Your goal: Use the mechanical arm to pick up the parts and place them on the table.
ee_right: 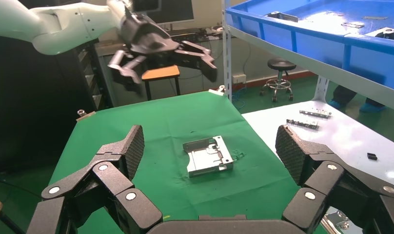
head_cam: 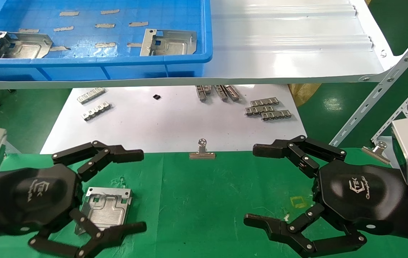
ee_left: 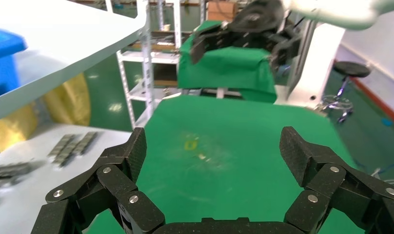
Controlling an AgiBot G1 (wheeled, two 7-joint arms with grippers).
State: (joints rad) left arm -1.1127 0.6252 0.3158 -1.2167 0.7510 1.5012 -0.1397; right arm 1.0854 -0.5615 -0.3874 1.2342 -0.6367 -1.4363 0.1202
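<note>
Going from the left, our left gripper (head_cam: 118,191) hangs over the near left of the table (head_cam: 207,200), jaws spread wide and holding nothing. One part (head_cam: 105,208) lies flat on the green cloth right there, between the two fingers in the head view but tucked back toward the palm, and the lower finger hides its near-right corner. It appears to rest on the cloth, free of the jaws; the right wrist view shows it lying alone with the left gripper raised well above it.

Farther back, the blue bin (head_cam: 189,64) sits on the white shelf (head_cam: 297,46). Two more parts wait in it: one at its left end (head_cam: 17,44), one near its right wall (head_cam: 170,42). Both lie flat with their long axes running across our view.

On the right, our right gripper (head_cam: 250,182) hovers over bare cloth, jaws wide and empty.

We judge the next pick turns on reach: the bin lies up and forward of both grippers, toward the left. The left arm looks nearer to the left-end part. The part by the right wall lies about between the two arms.
</note>
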